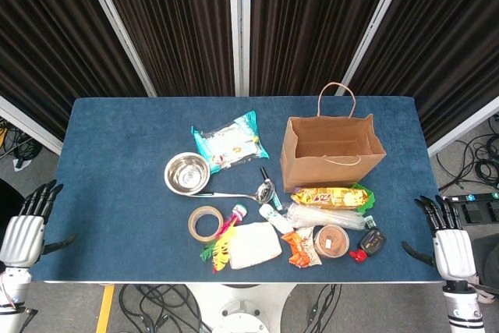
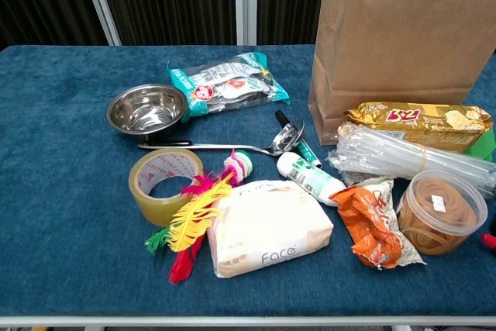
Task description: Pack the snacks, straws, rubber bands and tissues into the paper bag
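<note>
The snacks, straws, rubber bands and tissues are clustered just in front of the paper bag (image 1: 331, 151) (nothing packed yet). Both hands are held released off the desk; the right hand (image 1: 450, 249) is nearer than the left hand (image 1: 21, 235).

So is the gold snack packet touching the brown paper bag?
Touching. In the chest view, the gold snack packet lies against the base of the brown paper bag, no gap visible.
</note>
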Robot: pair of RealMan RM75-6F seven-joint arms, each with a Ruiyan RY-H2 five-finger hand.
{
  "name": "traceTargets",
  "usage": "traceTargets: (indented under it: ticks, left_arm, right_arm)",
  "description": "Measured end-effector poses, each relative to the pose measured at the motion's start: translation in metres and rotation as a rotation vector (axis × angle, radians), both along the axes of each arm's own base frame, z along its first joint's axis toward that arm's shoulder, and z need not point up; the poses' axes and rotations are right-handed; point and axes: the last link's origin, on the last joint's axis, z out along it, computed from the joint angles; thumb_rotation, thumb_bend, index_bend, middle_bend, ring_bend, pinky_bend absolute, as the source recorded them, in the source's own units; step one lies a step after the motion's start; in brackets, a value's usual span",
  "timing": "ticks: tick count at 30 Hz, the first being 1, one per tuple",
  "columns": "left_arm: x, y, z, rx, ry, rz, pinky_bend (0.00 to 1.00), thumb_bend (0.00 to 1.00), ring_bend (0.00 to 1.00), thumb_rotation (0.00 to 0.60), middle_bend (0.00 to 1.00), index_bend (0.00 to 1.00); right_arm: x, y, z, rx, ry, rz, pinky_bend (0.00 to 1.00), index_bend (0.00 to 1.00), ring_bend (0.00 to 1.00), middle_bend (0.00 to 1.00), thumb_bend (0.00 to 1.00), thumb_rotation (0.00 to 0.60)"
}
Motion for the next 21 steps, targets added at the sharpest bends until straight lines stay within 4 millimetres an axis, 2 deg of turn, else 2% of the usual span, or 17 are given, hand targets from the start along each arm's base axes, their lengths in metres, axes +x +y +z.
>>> traceTargets:
  ticks: [6, 12, 16, 21]
  left_arm:
    - [0.001, -0.001, 0.004, 0.02, -0.004, -0.011, 0.14, 0.02, 0.01, 0.6, 0.14, 0.08]
    - [0.001, -0.002, 0.008, 0.032, -0.008, -0.013, 0.14, 0.02, 0.01, 0.6, 0.14, 0.08]
    - [-0.001, -0.003, 0.011, 0.035, -0.01, -0.011, 0.14, 0.02, 0.01, 0.6, 0.14, 0.09]
    - [-0.003, -0.003, 0.013, 0.04, -0.012, -0.007, 0.14, 0.02, 0.01, 0.6, 0.14, 0.08]
  right_arm:
    - [0.019, 0.004, -0.007, 0.08, -0.02, 0.036, 0.0, 0.14, 0.0, 0.13, 0.0, 0.6]
    - [0.05, 0.001, -0.014, 0.135, 0.004, 0.089, 0.0, 0.14, 0.0, 0.14, 0.0, 0.6]
    - [0.07, -0.008, -0.017, 0.131, 0.039, 0.116, 0.0, 0.14, 0.01, 0.16, 0.01, 0.6]
    - [0.078, -0.027, -0.019, 0.089, 0.05, 0.103, 0.05, 0.15, 0.05, 0.19, 0.05, 0.6]
